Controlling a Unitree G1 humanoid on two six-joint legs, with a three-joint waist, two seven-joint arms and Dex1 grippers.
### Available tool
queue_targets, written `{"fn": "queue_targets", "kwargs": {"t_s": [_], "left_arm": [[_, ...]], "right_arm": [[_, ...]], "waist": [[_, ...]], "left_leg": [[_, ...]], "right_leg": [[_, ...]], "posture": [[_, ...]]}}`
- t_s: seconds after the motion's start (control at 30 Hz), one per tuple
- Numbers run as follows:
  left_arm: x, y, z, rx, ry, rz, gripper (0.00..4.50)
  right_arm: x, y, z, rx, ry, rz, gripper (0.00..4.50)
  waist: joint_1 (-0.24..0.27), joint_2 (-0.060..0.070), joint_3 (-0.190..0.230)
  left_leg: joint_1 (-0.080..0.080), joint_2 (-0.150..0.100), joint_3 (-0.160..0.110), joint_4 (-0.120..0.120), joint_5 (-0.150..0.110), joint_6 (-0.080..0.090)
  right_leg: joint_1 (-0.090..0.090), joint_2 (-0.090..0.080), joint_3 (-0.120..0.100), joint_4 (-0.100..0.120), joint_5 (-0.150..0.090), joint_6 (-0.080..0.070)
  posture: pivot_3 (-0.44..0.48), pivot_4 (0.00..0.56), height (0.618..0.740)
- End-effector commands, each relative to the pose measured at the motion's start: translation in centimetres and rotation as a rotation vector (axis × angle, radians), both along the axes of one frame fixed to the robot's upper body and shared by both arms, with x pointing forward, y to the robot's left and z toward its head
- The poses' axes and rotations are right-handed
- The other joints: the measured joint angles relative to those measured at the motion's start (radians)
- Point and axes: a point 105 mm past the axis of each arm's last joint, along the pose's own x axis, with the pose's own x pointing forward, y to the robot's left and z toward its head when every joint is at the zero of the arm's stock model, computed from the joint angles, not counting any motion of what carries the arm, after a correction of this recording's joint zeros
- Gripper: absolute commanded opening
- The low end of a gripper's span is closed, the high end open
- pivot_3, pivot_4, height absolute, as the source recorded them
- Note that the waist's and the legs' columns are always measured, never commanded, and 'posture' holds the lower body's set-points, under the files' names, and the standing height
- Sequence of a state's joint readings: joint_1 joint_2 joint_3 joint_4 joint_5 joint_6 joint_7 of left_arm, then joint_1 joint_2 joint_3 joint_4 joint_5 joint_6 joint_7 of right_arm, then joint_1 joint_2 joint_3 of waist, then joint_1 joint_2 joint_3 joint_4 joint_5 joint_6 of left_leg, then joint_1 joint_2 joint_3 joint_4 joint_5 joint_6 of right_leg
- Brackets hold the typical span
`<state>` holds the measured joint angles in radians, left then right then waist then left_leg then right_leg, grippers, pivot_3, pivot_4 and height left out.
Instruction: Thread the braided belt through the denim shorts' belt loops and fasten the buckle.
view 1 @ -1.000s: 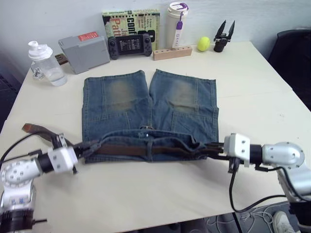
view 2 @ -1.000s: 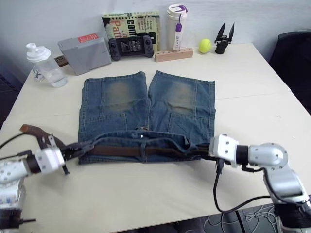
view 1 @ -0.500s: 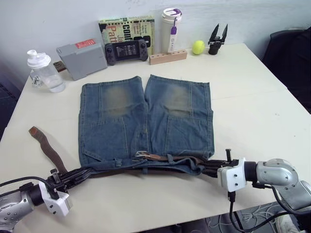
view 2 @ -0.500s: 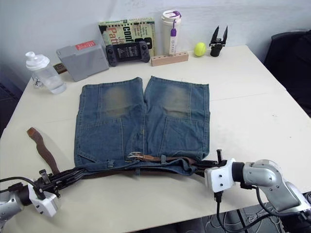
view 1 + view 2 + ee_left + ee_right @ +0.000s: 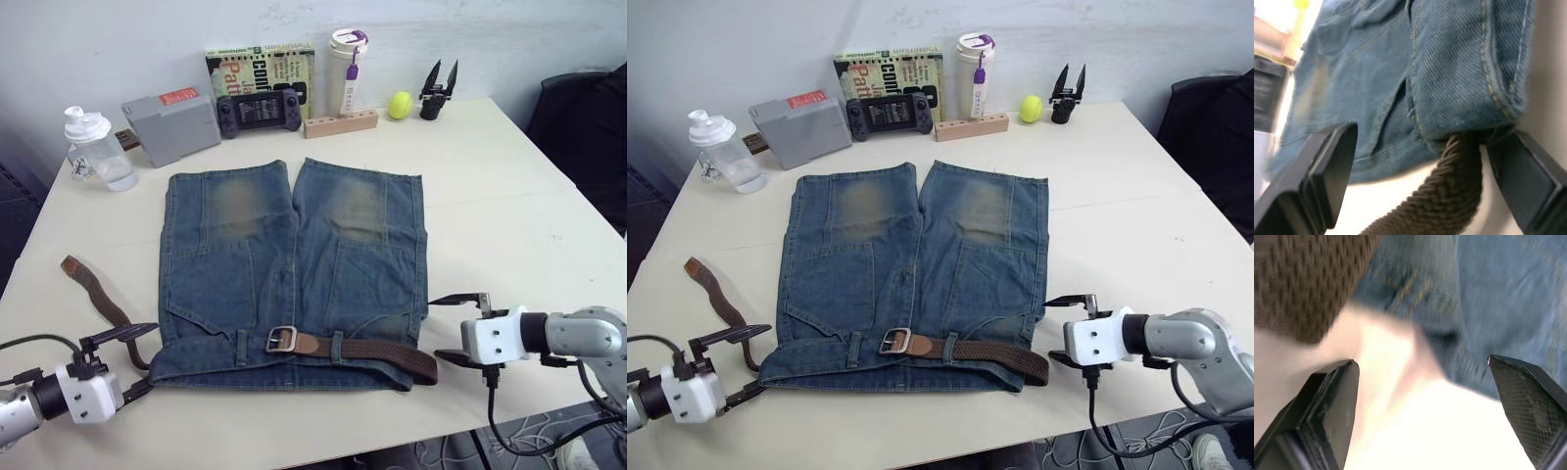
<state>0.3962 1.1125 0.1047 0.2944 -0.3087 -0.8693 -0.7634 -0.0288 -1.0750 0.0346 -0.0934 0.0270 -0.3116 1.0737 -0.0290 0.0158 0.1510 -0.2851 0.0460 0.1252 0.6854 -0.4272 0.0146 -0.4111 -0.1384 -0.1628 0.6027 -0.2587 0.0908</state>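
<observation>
The denim shorts [image 5: 294, 255] lie flat on the table, waistband toward me. The braided belt [image 5: 377, 352] runs along the waistband through belt loops [image 5: 337, 345]. Its silver buckle [image 5: 281, 339] lies face up near the middle. The belt's other end trails from the shorts' left corner to its leather tip [image 5: 70, 264]. My left gripper [image 5: 135, 360] stands open at that corner, with the belt [image 5: 1449, 205] lying between its fingers. At the waistband's right end my right gripper [image 5: 451, 329] is open, holding nothing. The belt [image 5: 1303, 279] and denim [image 5: 1493, 293] lie just ahead of it.
Along the table's far edge stand a clear bottle [image 5: 96, 149], a grey box [image 5: 171, 125], a game controller [image 5: 257, 109], a book [image 5: 261, 67], a white tumbler [image 5: 349, 59], a wooden block [image 5: 340, 124], a tennis ball [image 5: 400, 105] and a black spare gripper [image 5: 436, 86]. A dark chair [image 5: 588, 127] stands right.
Both grippers have opened and let go of the waistband ends. The shorts were drawn toward me and now lie flat with the buckle facing up. The camera view also shifted.
</observation>
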Motion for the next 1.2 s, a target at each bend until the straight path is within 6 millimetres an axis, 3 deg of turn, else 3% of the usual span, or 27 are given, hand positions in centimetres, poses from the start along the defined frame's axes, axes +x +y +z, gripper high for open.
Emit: {"fn": "queue_targets", "kwargs": {"t_s": [0.03, 0.27, 0.33, 0.43, 0.57, 0.7, 0.8, 0.87, 0.97, 1.07, 1.17, 1.2], "left_arm": [[-0.6, -1.3, 1.3, -0.104, 0.256, -0.026, 4.43], [2.1, -3.5, 8.0, -0.405, 0.379, -0.001, 4.43], [3.2, -4.5, 9.6, -0.472, 0.379, -0.018, 4.43], [6.1, -5.7, 11.0, -0.522, 0.315, -0.001, 4.43], [10.7, -6.9, 9.6, -0.510, 0.265, 0.079, 4.43], [14.0, -8.6, 7.8, -0.381, 0.221, 0.065, 4.43], [15.6, -9.2, 6.3, -0.062, 0.079, -0.025, 4.43], [16.6, -8.5, 5.0, 0.197, -0.027, -0.082, 4.43], [17.4, -7.7, 3.9, 0.353, -0.076, -0.133, 4.43], [17.5, -6.6, 2.5, 0.509, -0.085, -0.194, 4.50], [17.6, -6.9, 2.4, 0.521, -0.089, -0.233, 4.50], [17.5, -7.0, 2.3, 0.515, -0.079, -0.244, 3.96]], "right_arm": [[0.3, -1.0, 1.4, -0.007, 0.056, -0.042, 4.50], [2.2, -0.1, 7.1, 0.253, 0.155, -0.152, 4.50], [3.8, 0.7, 9.0, 0.366, 0.142, -0.207, 4.50], [7.8, 1.2, 9.8, 0.477, 0.110, -0.374, 4.50], [11.0, 2.6, 7.7, 0.538, 0.161, -0.517, 4.50], [12.1, 4.5, 5.2, 0.555, 0.264, -0.557, 4.50], [12.1, 5.3, 3.1, 0.497, 0.321, -0.564, 4.50], [11.8, 5.7, 1.8, 0.456, 0.368, -0.561, 4.50], [11.8, 5.9, 1.0, 0.436, 0.401, -0.570, 4.50], [12.0, 5.8, 0.3, 0.413, 0.426, -0.597, 3.59], [12.1, 5.8, 0.2, 0.412, 0.440, -0.602, 2.25], [12.2, 5.8, 0.2, 0.411, 0.439, -0.605, 1.77]], "waist": [[0.001, 0.001, 0.005], [0.005, 0.002, 0.016], [0.004, 0.002, 0.017], [0.002, 0.002, 0.017], [0.001, 0.002, 0.017], [-0.001, 0.002, 0.017], [-0.002, 0.001, 0.017], [-0.005, 0.000, 0.016], [-0.004, -0.001, 0.015], [-0.002, -0.002, 0.012], [-0.003, -0.002, 0.010], [-0.003, -0.002, 0.008]], "left_leg": [[-0.001, 0.000, 0.000, 0.000, 0.000, 0.000], [-0.023, 0.001, -0.001, 0.015, -0.001, -0.002], [-0.024, 0.001, -0.002, 0.016, -0.001, -0.002], [-0.027, -0.001, -0.002, 0.017, -0.001, -0.003], [-0.031, -0.003, 0.003, 0.016, 0.000, -0.004], [-0.038, -0.004, 0.003, 0.016, 0.001, -0.006], [-0.043, -0.004, 0.003, 0.018, 0.001, -0.006], [-0.044, -0.004, 0.003, 0.018, 0.001, -0.006], [-0.043, -0.003, 0.003, 0.021, 0.002, -0.007], [-0.042, -0.003, 0.003, 0.024, 0.002, -0.007], [-0.033, -0.003, 0.003, 0.024, 0.001, -0.006], [-0.032, -0.002, 0.003, 0.024, 0.001, -0.006]], "right_leg": [[0.000, 0.001, 0.000, 0.000, 0.000, 0.000], [-0.016, 0.006, 0.001, 0.006, 0.000, 0.000], [-0.017, 0.007, 0.001, 0.007, 0.000, 0.000], [-0.019, 0.008, 0.001, 0.006, 0.000, 0.000], [-0.021, 0.010, -0.001, 0.006, 0.000, 0.000], [-0.028, 0.012, -0.003, 0.007, 0.000, 0.000], [-0.031, 0.012, -0.004, 0.007, 0.000, 0.000], [-0.033, 0.012, -0.004, 0.007, 0.000, 0.001], [-0.032, 0.011, -0.003, 0.009, 0.000, 0.000], [-0.031, 0.010, -0.002, 0.014, 0.000, 0.000], [-0.021, 0.010, -0.002, 0.014, 0.000, 0.000], [-0.018, 0.010, -0.002, 0.013, 0.000, 0.000]], "posture": [[0.000, 0.150, 0.726], [0.000, 0.150, 0.726], [0.000, 0.150, 0.726], [0.000, 0.150, 0.726], [0.000, 0.150, 0.726], [0.000, 0.150, 0.726], [0.000, 0.150, 0.726], [0.000, 0.150, 0.726], [0.000, 0.150, 0.726], [0.000, 0.150, 0.726], [0.000, 0.150, 0.726], [0.000, 0.150, 0.726]]}}
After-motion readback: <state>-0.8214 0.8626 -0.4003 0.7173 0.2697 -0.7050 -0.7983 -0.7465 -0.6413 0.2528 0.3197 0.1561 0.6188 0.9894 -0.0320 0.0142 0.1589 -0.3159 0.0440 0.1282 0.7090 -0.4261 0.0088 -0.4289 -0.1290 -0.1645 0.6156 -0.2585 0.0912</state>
